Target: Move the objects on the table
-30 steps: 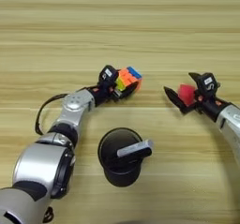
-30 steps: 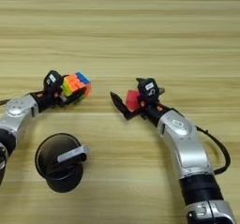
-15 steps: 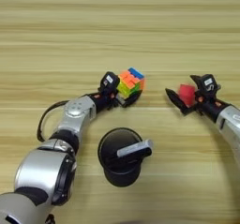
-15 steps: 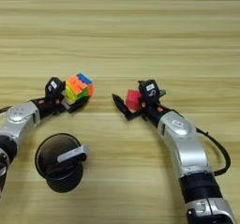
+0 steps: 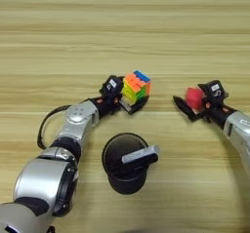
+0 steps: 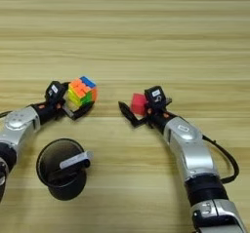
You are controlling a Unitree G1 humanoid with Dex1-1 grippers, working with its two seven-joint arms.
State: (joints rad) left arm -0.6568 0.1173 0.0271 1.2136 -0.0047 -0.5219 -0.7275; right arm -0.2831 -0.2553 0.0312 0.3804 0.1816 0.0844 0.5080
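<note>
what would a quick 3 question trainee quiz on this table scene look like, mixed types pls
1. True or false: the left gripper is shut on the puzzle cube.
2. Which thing sits between the fingers of the right gripper? A) a marker pen B) a small red block C) a black cup
3. Fill in: the marker pen leans inside the ____, which stands on the wooden table nearer the robot than the cube.

Key
1. False: its black fingers are open by the cube.
2. B
3. black cup
</note>
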